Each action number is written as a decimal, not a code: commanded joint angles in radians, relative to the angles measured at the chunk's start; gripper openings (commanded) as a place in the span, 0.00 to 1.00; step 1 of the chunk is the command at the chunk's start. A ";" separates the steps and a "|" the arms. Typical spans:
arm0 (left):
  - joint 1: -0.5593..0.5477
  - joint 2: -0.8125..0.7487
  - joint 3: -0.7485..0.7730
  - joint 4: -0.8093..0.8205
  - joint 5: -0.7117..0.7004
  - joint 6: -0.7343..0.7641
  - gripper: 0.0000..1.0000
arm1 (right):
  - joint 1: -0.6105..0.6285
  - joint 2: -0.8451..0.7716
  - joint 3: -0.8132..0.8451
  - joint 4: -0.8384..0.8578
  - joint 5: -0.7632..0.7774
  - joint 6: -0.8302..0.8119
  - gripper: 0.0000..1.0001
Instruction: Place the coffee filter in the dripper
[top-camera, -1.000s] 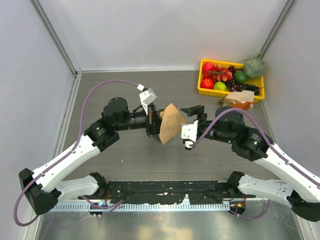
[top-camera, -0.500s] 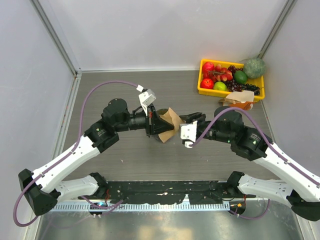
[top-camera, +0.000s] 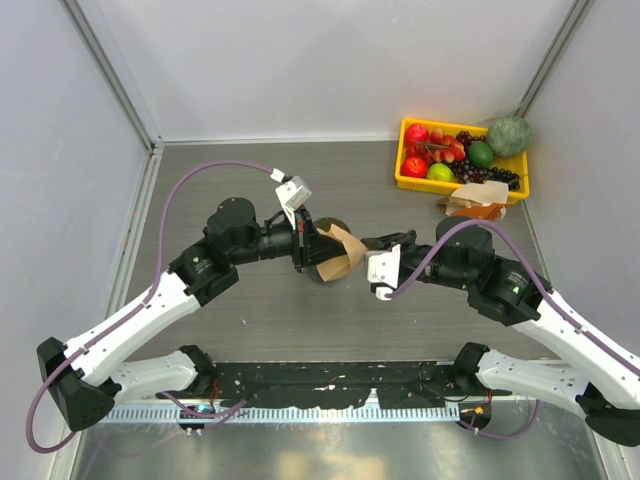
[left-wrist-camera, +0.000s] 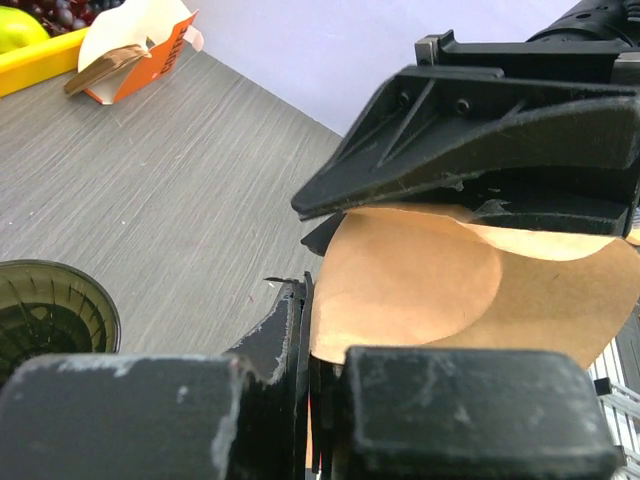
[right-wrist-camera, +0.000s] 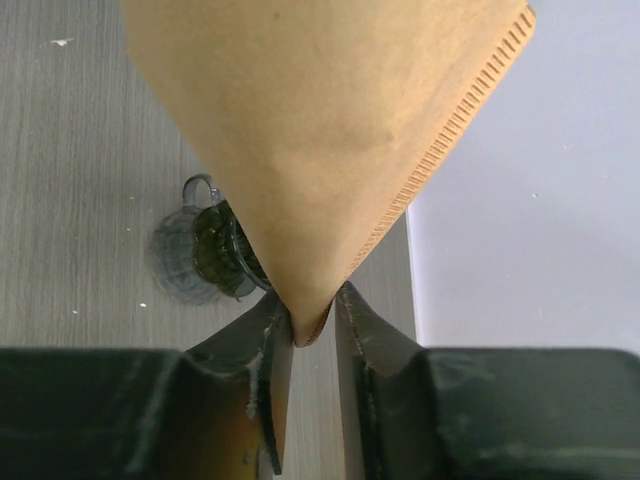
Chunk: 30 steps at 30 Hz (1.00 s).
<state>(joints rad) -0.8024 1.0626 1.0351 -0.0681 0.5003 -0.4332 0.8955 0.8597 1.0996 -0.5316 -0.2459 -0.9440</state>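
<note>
The coffee filter (right-wrist-camera: 320, 130) is a tan paper cone with a crimped seam down one edge. It's held up in the air between the two arms, not in the dripper (left-wrist-camera: 50, 310). The right gripper (right-wrist-camera: 312, 305) is squeezed narrow, nipping the cone's pointed tip. The left gripper (left-wrist-camera: 320, 375) looks pinched tight on the wide edge too. From overhead the filter overlaps the dark dripper, but the left wrist view shows the dripper off to one side on the grey surface (left-wrist-camera: 180, 190), with ribs inside.
</note>
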 joint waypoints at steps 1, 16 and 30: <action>0.006 -0.012 0.005 0.014 -0.034 0.022 0.06 | 0.003 -0.014 0.003 0.032 -0.009 0.001 0.24; 0.060 -0.104 -0.040 0.008 0.156 0.227 0.60 | -0.003 -0.039 -0.003 0.012 -0.016 0.083 0.05; 0.186 -0.259 0.106 -0.305 0.276 0.467 0.99 | -0.093 -0.027 0.046 0.030 -0.295 0.583 0.05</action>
<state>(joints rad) -0.6231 0.8425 1.1446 -0.2970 0.7406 -0.0181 0.8272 0.8318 1.0973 -0.5819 -0.4137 -0.5949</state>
